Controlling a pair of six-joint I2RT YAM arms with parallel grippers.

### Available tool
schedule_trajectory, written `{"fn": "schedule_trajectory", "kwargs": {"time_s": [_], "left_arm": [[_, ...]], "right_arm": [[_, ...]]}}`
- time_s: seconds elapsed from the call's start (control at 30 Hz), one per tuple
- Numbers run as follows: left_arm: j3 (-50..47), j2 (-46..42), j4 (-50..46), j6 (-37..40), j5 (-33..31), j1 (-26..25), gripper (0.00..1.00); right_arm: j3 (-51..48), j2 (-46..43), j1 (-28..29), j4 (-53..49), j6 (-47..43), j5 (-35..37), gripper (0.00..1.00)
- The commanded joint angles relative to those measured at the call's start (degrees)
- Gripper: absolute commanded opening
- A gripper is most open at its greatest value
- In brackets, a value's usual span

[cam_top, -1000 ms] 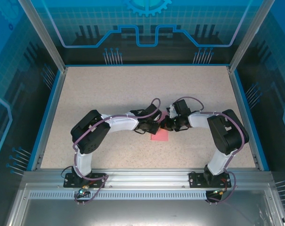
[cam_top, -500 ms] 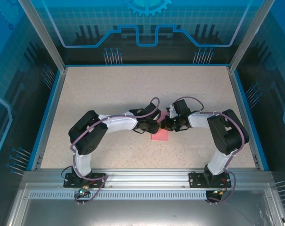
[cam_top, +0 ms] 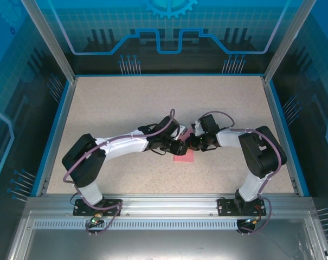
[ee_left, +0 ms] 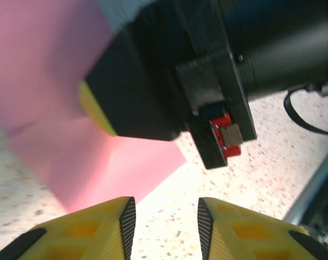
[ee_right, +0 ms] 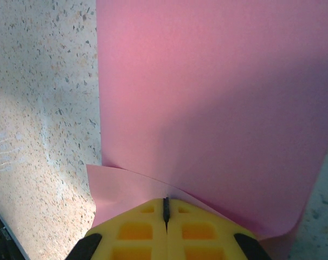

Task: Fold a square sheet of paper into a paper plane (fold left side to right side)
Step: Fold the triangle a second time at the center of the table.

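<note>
The square sheet of paper [cam_top: 184, 156] is pink and lies partly folded on the table between my two grippers. In the right wrist view its upper layer [ee_right: 207, 97] lifts off a lower layer [ee_right: 117, 189]. My right gripper [ee_right: 165, 208] is shut, its tips against the paper where the layers meet, and no paper shows between the pads. My left gripper [ee_left: 164, 222] is open over bare table, with nothing between its fingers. The paper's corner [ee_left: 109, 162] lies just beyond its left finger [ee_left: 98, 227]. The right gripper's black body [ee_left: 207, 70] looms right in front of it.
The speckled table [cam_top: 126, 103] has a blue rim and is walled by a metal-framed enclosure. Both arms [cam_top: 126, 143] reach inward from the near rail [cam_top: 164, 203] and nearly touch at mid-table. A cable [ee_left: 304, 116] hangs beside the right gripper.
My left gripper has opened and let go. The left arm has risen, with its elbow swung out to the left. The right arm and the paper have stayed put.
</note>
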Motion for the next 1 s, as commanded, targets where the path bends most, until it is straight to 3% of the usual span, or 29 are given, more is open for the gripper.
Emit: {"fn": "schedule_trajectory", "kwargs": {"time_s": [0.0, 0.27, 0.97], "left_arm": [[-0.49, 3.03, 1.68, -2.17, 8.13, 0.24, 0.37], [0.22, 7.85, 2.16, -2.17, 8.86, 0.62, 0.34], [-7.80, 7.64, 9.00, -4.90, 9.35, 4.20, 0.29]], "right_arm": [[-0.46, 1.71, 0.38, -4.72, -1.12, 2.31, 0.00], [-0.34, 1.54, 0.59, -5.25, -1.38, 2.35, 0.00], [-0.16, 1.59, 0.55, -6.06, -2.00, 2.76, 0.00]]}}
